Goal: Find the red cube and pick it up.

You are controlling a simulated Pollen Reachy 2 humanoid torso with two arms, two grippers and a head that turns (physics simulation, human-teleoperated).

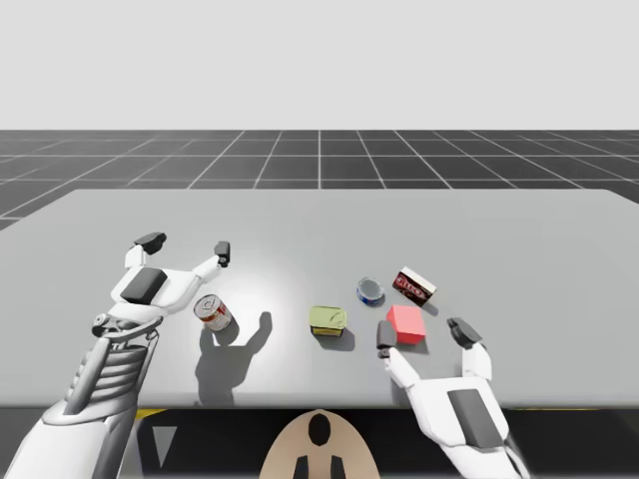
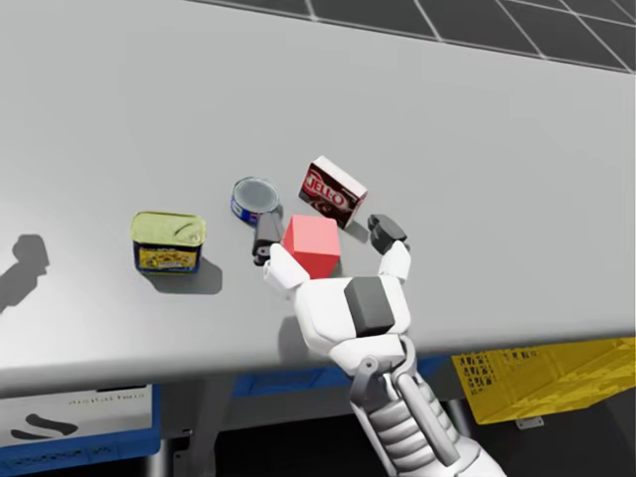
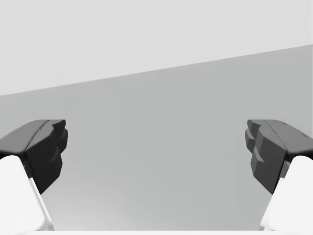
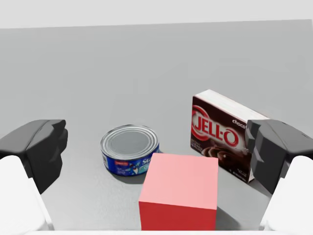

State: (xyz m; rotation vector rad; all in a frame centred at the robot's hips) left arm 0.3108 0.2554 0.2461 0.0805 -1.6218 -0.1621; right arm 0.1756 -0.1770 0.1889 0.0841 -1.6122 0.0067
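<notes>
The grey desk (image 1: 319, 230) is carrying everything, with the objects clustering toward my right arm's side. My right gripper (image 1: 423, 335) is hovering low over the desk with its fingers spread wide. They are straddling the red cube (image 4: 178, 193), which is sitting on the desk between them and close to the palm. A gap is showing on each side, so neither finger is touching it yet. This placement looks like preparation for a squeeze: I judge that closing the fingers is what the grasp is calling for next.

My left gripper (image 3: 156, 152) is hanging well apart from the cube, fingers wide and holding nothing, apparently parked out of the way.

A brown-and-white box (image 4: 222, 132) is standing just ahead of the right gripper, beyond the cube and close to one finger. That could be crowding the closing path.

A yellow-green rectangular tin (image 2: 168, 241) is lying off to the gripper's other side, apart from it. A flat blue can (image 4: 129, 149) is sitting just ahead of the cube, and a red-and-white can (image 1: 213, 312) is resting near the left gripper.
</notes>
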